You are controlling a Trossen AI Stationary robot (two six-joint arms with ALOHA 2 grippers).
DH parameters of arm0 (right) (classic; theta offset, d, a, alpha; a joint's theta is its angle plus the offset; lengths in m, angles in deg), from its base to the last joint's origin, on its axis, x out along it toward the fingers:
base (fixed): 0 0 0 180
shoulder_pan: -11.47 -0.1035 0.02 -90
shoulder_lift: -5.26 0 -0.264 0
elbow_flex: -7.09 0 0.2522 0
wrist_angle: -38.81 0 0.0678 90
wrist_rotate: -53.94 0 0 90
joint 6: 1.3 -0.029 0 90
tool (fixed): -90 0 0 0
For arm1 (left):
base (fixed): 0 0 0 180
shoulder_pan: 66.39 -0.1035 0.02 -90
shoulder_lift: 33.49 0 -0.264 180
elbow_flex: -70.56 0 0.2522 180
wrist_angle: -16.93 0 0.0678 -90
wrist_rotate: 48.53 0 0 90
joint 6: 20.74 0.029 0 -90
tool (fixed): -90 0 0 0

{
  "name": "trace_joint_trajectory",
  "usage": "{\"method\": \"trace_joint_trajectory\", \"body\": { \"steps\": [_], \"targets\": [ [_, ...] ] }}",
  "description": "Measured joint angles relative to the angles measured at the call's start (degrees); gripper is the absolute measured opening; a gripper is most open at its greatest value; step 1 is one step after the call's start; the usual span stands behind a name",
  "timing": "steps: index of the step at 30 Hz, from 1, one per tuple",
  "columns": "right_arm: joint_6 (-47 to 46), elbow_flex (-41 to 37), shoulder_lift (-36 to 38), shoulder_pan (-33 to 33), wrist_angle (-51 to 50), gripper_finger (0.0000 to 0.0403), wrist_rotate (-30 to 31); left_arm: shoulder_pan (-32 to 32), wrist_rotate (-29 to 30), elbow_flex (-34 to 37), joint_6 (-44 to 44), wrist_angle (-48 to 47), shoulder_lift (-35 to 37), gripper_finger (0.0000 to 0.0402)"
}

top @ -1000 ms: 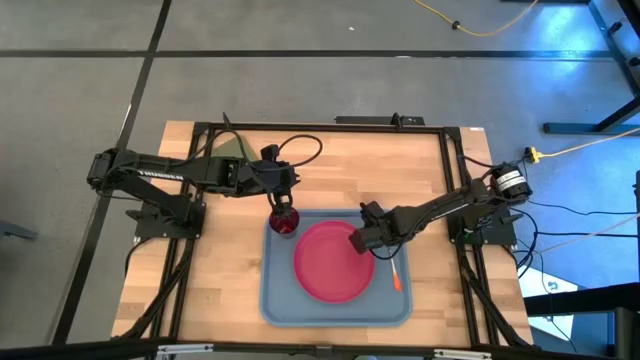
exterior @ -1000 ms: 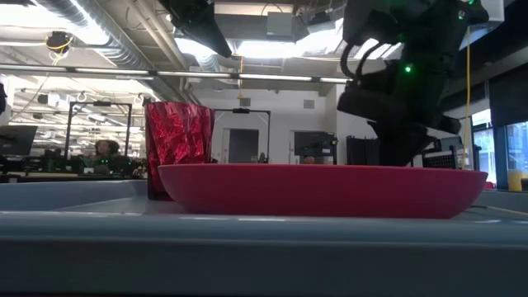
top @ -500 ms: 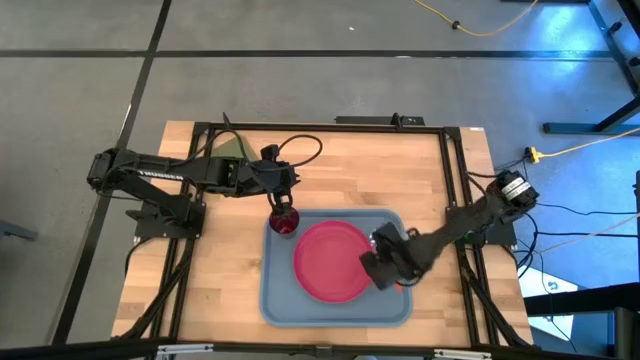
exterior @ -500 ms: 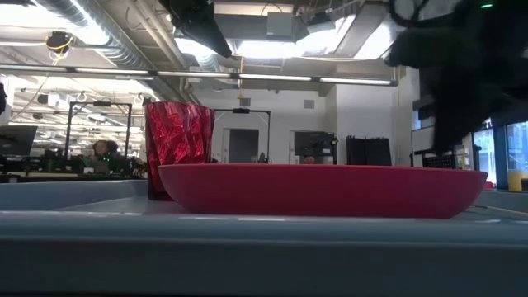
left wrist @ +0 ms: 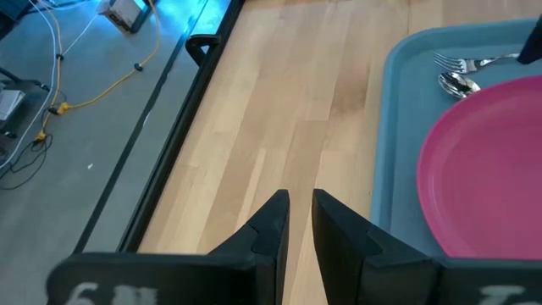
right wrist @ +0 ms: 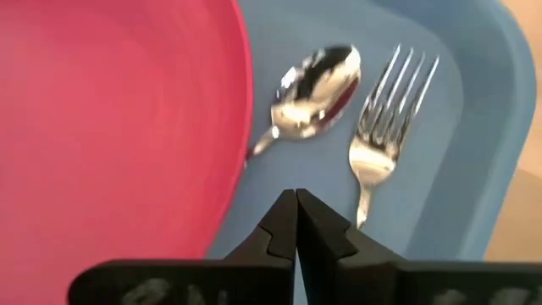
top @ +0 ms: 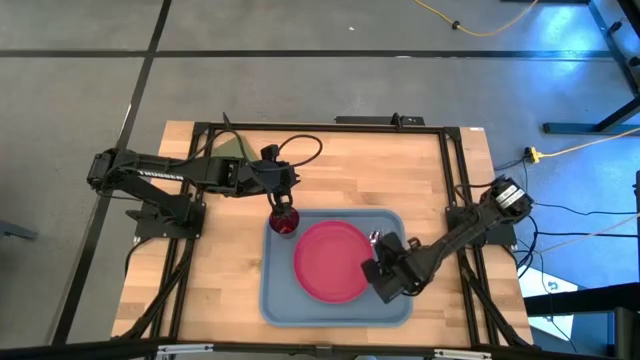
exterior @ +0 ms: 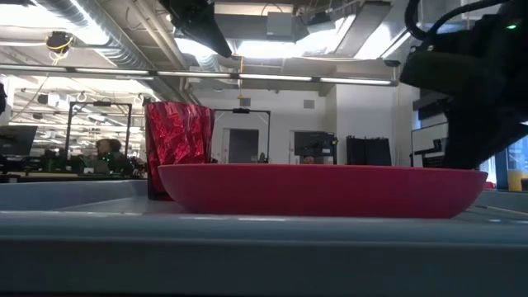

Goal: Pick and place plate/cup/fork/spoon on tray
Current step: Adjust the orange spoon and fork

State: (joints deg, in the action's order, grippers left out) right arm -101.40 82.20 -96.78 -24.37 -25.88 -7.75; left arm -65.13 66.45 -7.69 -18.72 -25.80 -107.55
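We see plate [top: 331, 261], cup [top: 285, 224], spoon [right wrist: 315, 82] and fork [right wrist: 383, 127] on the tray [top: 276, 295]. Our right gripper [right wrist: 295, 222] is closed, empty, above the tray; left gripper [left wrist: 300, 218] slightly parted, empty. No readable writing.

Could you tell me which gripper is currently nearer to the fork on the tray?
The right gripper: its shut fingers sit just short of the fork, beside the spoon. The left gripper hovers over the cup at the tray's opposite corner, across the plate.
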Motion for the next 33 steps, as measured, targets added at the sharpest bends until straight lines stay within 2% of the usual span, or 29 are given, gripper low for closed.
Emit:
{"method": "trace_joint_trajectory", "body": {
  "steps": [3, 10, 28, 33],
  "targets": [
    [1.7, 0.0, -0.1, 1.0, 0.7, 0.0007, 1.9, 0.0, 0.0, 0.0, 0.0, 0.0, 0.0, 0.0047],
    [3.9, 0.0, -0.1, 1.6, 2.7, 0.0007, 2.3, 0.0, 0.0, 0.0, 0.0, 0.0, 0.0, 0.0047],
    [9.2, 0.0, -0.1, 1.4, 13.6, 0.0007, -1.4, 0.0, 0.0, 0.0, 0.0, 0.0, 0.0, 0.0047],
    [8.8, 0.0, -0.1, 1.4, 11.3, 0.0007, -1.4, 0.0, 0.0, 0.0, 0.0, 0.0, 0.0, 0.0047]
  ]
}}
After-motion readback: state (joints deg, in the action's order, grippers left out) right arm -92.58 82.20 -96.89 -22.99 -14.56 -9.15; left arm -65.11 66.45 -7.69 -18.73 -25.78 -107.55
